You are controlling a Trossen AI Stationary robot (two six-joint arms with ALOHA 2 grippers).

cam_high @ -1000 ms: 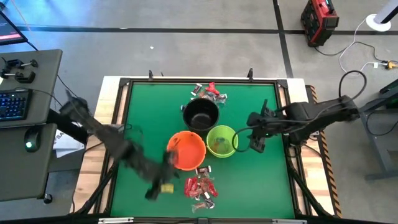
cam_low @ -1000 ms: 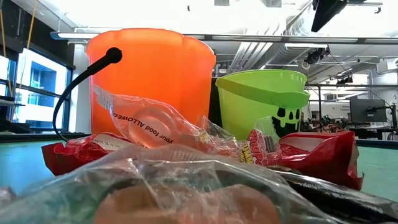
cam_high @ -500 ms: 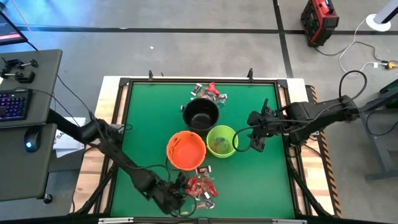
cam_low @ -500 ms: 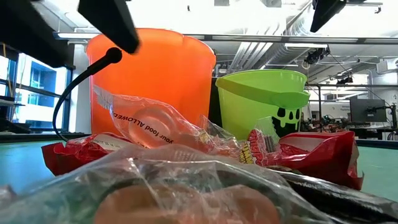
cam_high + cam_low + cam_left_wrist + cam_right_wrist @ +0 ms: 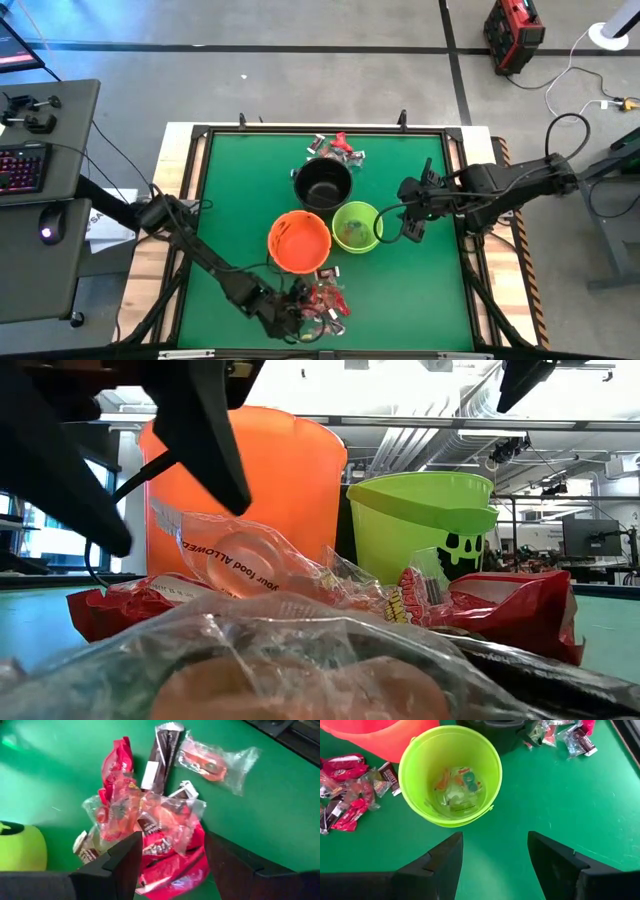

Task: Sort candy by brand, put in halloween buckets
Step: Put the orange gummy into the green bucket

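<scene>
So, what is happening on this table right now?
The robot is sorting candy into three buckets. Its left hand, open, hovers over the candy pile in front of the orange bucket. Its right hand, also open and empty, waits beside the green bucket, which holds a few pale sweets.

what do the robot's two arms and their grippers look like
Both arms are dark, nearly black, built of slim jointed segments with thin black cables along them. The left gripper and the right gripper each end in two broad, flat, matte black fingers with angular edges. No markings show on them.
</scene>
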